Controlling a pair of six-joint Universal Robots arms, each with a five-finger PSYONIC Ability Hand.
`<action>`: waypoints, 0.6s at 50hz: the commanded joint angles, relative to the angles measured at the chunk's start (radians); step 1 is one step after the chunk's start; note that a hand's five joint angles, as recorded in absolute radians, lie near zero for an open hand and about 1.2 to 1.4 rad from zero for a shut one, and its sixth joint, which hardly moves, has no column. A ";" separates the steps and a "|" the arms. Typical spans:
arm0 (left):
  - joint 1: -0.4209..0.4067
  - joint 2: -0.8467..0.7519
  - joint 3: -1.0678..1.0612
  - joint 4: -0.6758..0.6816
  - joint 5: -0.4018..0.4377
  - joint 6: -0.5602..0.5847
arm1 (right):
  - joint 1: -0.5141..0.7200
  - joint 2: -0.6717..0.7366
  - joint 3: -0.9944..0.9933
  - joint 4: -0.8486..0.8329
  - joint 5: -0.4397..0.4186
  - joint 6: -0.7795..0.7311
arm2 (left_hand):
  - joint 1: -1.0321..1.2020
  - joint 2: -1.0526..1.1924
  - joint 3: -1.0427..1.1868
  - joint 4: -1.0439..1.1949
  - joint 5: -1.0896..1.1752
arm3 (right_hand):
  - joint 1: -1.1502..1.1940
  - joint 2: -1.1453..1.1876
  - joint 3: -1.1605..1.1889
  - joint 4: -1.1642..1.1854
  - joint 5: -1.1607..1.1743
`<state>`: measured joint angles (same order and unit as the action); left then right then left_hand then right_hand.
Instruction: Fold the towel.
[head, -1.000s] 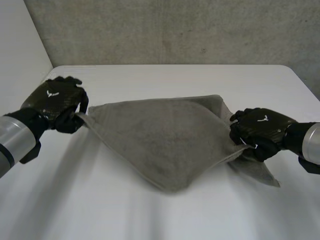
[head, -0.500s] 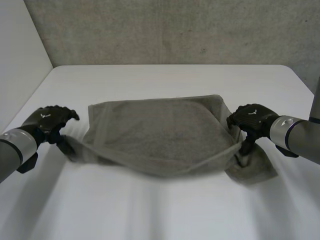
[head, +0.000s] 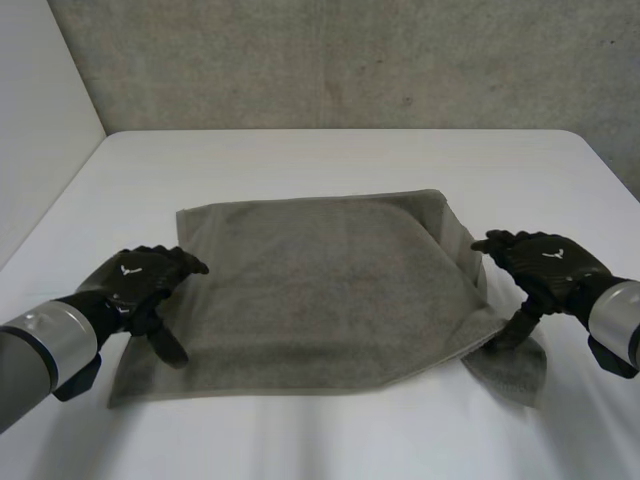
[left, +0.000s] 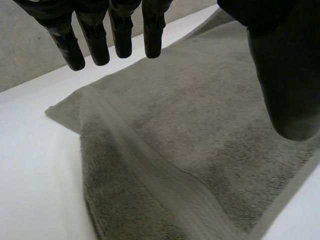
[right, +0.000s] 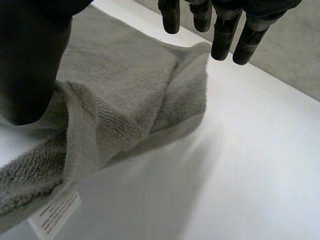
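Table: we see a white table running the full width of the head view, bare around the cloth.
Room: at the left stands a plain white side wall; behind the table rises a grey concrete wall.
Towel: the grey towel lies in the middle of the table, between the two hands, spread out, with only its right end folded. Its left and middle lie flat.
Left hand: the left hand sits over the towel's left edge, near the front corner. In its wrist view we see the fingers straight and held above the cloth, the thumb well apart from them. It grasps nothing, and we cannot tell whether the thumb tip touches the towel.
Towel's right end: here the edge is bunched into a raised fold, and a lower corner sticks out in front of it. A white label shows at that edge.
Right hand: the right hand is at the towel's right edge. Its fingers are straight above the table just past that edge, and its thumb points down just beside the raised fold. Nothing is pinched between them.
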<state>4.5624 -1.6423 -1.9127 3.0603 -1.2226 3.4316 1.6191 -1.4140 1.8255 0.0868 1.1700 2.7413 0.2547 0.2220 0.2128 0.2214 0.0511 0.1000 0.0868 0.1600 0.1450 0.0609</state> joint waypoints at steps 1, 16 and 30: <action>-0.022 0.012 -0.032 0.000 -0.001 0.001 | -0.050 -0.014 0.089 -0.065 -0.007 0.101 | -0.097 -0.064 -0.038 -0.047 -0.051 | -0.100 -0.087 0.015 0.030 -0.061; -0.082 0.105 -0.147 0.052 -0.087 0.121 | -0.065 -0.030 0.198 -0.173 -0.013 0.146 | -0.097 -0.064 -0.038 -0.047 -0.051 | -0.001 0.012 0.015 0.030 -0.061; -0.141 0.032 -0.149 0.202 -0.138 0.124 | -0.030 -0.016 0.098 -0.274 -0.069 0.164 | -0.097 -0.064 -0.038 -0.047 -0.051 | 1.296 1.309 0.015 0.030 1.161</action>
<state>4.4518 -1.5599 -2.0690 3.1932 -1.3445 3.5574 1.5683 -1.4385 1.9801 -0.1761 1.1135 2.8892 0.2546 0.2220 0.2128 0.2214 0.0511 1.1652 1.1603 0.1600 0.1451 1.0559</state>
